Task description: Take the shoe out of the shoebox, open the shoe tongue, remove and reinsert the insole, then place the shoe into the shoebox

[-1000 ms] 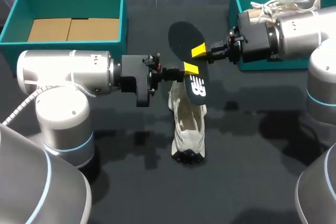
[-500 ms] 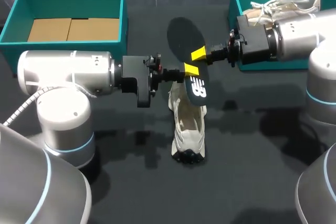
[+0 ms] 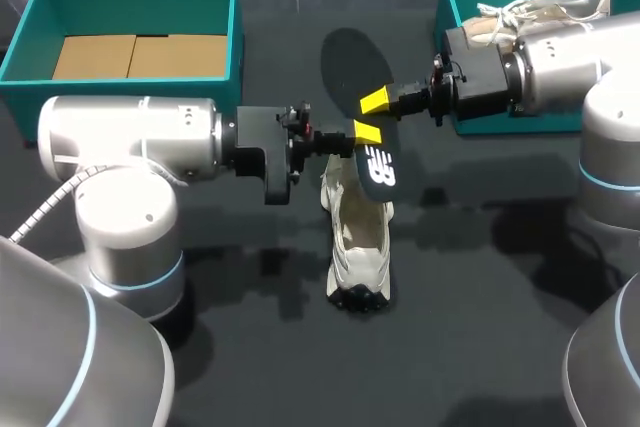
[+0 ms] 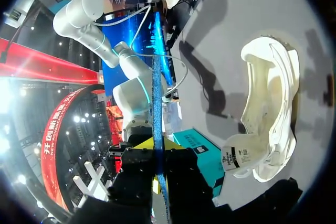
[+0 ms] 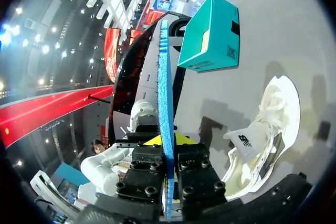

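A: Here we are over the table [image 3: 480, 327]. Your left gripper [image 3: 367, 134] is clamped on the insole [image 3: 380, 169], one yellow tip on top and the other hidden beneath.

B: And your right gripper [image 3: 376, 101] is pinched on that same insole just beside it, a little further up. In both wrist views the insole runs edge-on between the fingers, so I read it as a double hold.

A: The shoe [image 3: 358, 237] sits upright under the insole's lower end, opening up, with nothing holding it. From above I can't tell whether the insole touches the collar or hangs over it. Nor can I tell whether it's coming out or going back in.

B: That's your first worry. Push down into a loose shoe and it may slide or roll over, because nothing pins it.

A: Second worry is two grippers on one floppy sheet. Move them out of step and it'll buckle, or get dragged out of one pinch.

B: And if one lets go while the other has only an edge, the long free end could sag and miss the opening.

A: Mind the boxes too. The right box [image 3: 447, 7] sits hard by your right arm [image 3: 560, 57], with another shoe [image 3: 545, 5] inside. A careless swing could knock its wall.

B: The left box [image 3: 234, 37] holds only cardboard [image 3: 135, 55], well apart from the shoe. Boxing up hasn't begun, I'd say.
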You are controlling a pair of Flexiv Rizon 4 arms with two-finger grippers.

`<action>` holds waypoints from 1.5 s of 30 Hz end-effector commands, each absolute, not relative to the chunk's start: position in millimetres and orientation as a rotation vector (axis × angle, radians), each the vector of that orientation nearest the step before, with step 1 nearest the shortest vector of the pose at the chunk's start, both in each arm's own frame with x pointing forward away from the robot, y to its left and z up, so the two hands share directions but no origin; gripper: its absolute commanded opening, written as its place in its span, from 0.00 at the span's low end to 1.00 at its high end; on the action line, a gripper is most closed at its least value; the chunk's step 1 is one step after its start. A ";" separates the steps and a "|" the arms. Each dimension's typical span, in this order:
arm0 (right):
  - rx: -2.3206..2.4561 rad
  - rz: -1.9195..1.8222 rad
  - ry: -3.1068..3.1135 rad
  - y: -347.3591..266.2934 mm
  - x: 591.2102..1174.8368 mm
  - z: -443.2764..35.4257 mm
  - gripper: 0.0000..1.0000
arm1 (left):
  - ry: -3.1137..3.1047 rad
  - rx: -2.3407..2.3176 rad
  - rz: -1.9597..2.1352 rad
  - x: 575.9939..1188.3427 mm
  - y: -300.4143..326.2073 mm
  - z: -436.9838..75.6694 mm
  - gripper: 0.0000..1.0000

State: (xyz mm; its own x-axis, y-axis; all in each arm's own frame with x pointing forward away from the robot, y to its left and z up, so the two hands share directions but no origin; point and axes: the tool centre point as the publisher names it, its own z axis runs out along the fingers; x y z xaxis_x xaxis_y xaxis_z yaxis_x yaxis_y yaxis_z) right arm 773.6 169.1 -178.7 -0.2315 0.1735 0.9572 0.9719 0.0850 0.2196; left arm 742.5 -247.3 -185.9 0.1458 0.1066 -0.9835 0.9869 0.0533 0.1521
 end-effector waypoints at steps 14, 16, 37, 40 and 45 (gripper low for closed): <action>-1.156 -1.249 -1.468 156.6 767.2 -189.1 0.00 | 1.186 1.431 -1.002 750.5 -172.7 -165.5 1.00; -1.142 -1.247 -1.457 155.4 766.9 -190.1 0.00 | 1.186 1.431 -1.002 750.5 -172.7 -165.5 1.00; -1.182 -1.242 -1.374 159.7 764.9 -199.6 0.00 | 1.517 1.715 -0.836 785.8 -180.3 -144.1 1.00; -1.183 -1.242 -1.367 159.6 763.7 -200.8 0.00 | 1.517 1.715 -0.836 785.8 -180.3 -144.1 1.00; -1.183 -1.242 -1.367 159.6 763.7 -200.8 0.00 | 1.517 1.715 -0.836 785.8 -180.3 -144.1 1.00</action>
